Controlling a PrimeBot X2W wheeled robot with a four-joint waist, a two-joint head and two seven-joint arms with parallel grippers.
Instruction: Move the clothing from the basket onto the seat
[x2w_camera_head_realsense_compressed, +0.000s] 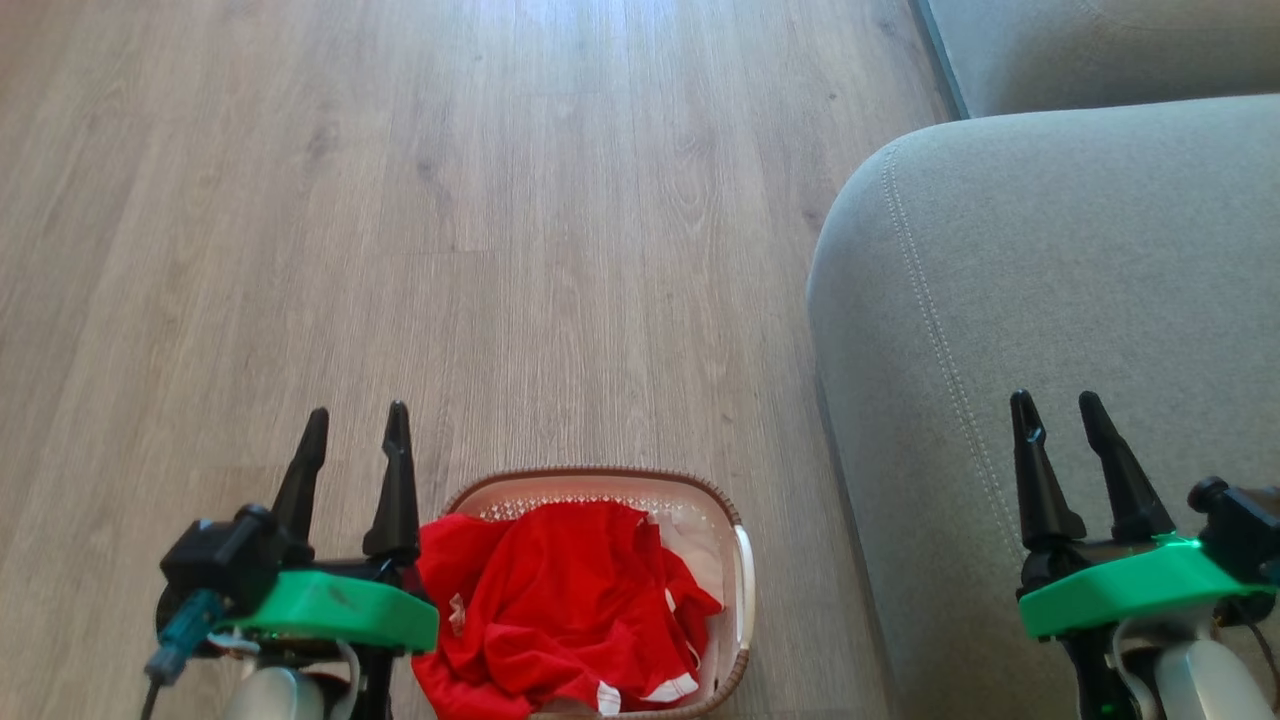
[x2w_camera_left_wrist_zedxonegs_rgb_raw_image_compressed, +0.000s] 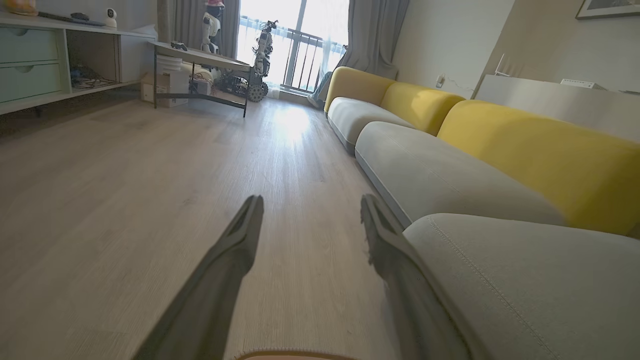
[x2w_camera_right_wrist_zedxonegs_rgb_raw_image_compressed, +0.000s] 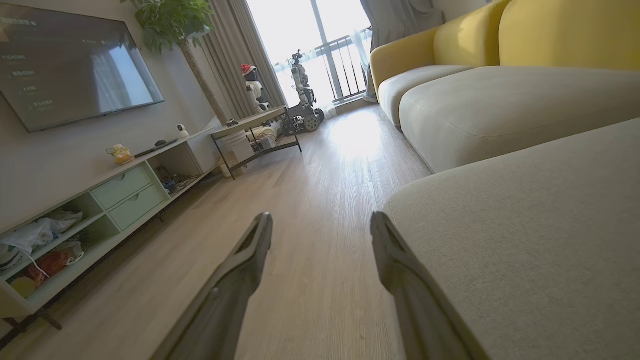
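The clothing (x2w_camera_head_realsense_compressed: 565, 600) is bright red with white trim, the basket (x2w_camera_head_realsense_compressed: 600, 472) cream with perforated walls and a brown woven-look rim, the seat (x2w_camera_head_realsense_compressed: 1050, 300) grey with pale double stitching, the floor (x2w_camera_head_realsense_compressed: 400, 200) pale wood-grain, the backrests (x2w_camera_left_wrist_zedxonegs_rgb_raw_image_compressed: 540, 150) yellow, and the left pincer (x2w_camera_head_realsense_compressed: 358, 410) and right pincer (x2w_camera_head_realsense_compressed: 1054, 396) black on green mounts.

Bright daylight from balcony window (x2w_camera_left_wrist_zedxonegs_rgb_raw_image_compressed: 300, 30) at far end, blown out white, glare patch on wood floor (x2w_camera_left_wrist_zedxonegs_rgb_raw_image_compressed: 292, 122), head view evenly lit w/ soft faint shadows, my wrist cams wide-angle, room lines bent at edges, my left fingers (x2w_camera_left_wrist_zedxonegs_rgb_raw_image_compressed: 217, 280) close-up & soft-focus.
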